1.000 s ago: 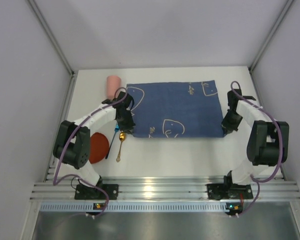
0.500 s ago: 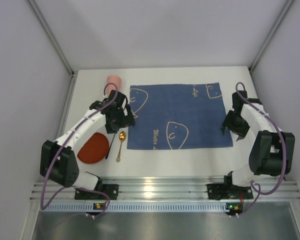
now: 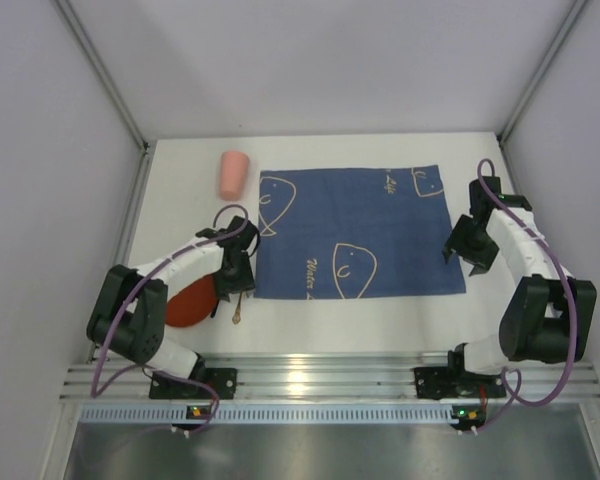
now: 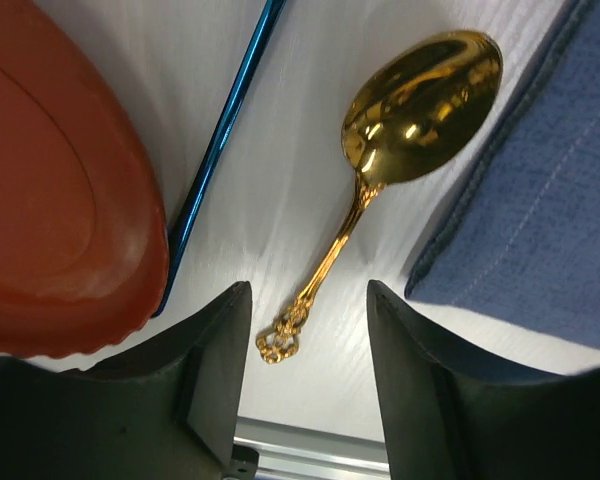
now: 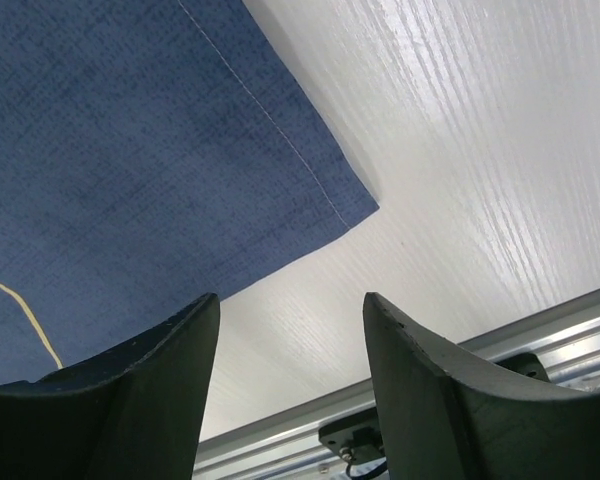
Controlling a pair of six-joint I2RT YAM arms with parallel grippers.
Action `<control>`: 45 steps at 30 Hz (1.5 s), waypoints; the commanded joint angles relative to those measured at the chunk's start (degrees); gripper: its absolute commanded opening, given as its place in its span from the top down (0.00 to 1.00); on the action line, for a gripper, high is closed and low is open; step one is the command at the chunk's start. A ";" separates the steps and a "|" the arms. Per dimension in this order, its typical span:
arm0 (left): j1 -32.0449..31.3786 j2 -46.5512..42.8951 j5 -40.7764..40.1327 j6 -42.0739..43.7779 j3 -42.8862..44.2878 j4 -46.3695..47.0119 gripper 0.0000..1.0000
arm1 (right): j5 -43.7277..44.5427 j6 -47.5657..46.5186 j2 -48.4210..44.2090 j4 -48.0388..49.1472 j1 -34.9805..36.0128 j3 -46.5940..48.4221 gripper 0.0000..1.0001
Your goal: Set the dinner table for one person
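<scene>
Left jaws have dropped, released, astride the handle of the gold spoon [image 4: 368, 185]; centre on it before clenching. Right jaws hang released.

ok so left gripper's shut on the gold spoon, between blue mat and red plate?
No, the left gripper is open, straddling the gold spoon's handle; left wrist view shows it. The spoon does lie between blue mat and red plate.
</scene>
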 commanded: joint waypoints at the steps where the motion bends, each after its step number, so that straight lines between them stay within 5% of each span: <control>1: -0.23 3.42 -1.12 1.29 1.13 5.63 0.46 | -0.56 -0.92 -2.78 -0.39 -0.56 -0.86 0.40; 7: -0.05 10.18 -3.13 3.67 0.51 10.55 0.54 | -0.21 -1.36 -2.60 -0.65 -0.56 -0.78 0.43; 13: 0.39 16.43 -3.40 5.43 1.04 12.49 1.00 | -1.00 -1.80 -2.16 -0.48 -0.56 0.54 0.49; 18: 0.92 13.89 -6.38 7.62 7.86 6.79 1.00 | -22.06 -4.34 -4.36 6.88 1.62 -0.07 0.58; 23: 0.83 10.63 -6.31 9.21 21.76 -2.52 1.00 | -38.59 -2.33 -5.68 14.63 14.62 3.08 0.27; 25: 0.57 11.85 -2.62 8.69 28.70 -3.24 1.00 | -41.85 -1.97 -4.19 16.48 20.75 6.85 0.24; 31: -3.73 19.22 5.37 5.00 43.65 -3.68 1.00 | -44.18 2.15 1.08 26.85 31.15 9.33 0.00; 45: -11.04 26.72 18.65 -1.16 62.21 -4.03 1.00 | -44.33 8.31 11.11 40.29 35.03 9.43 0.04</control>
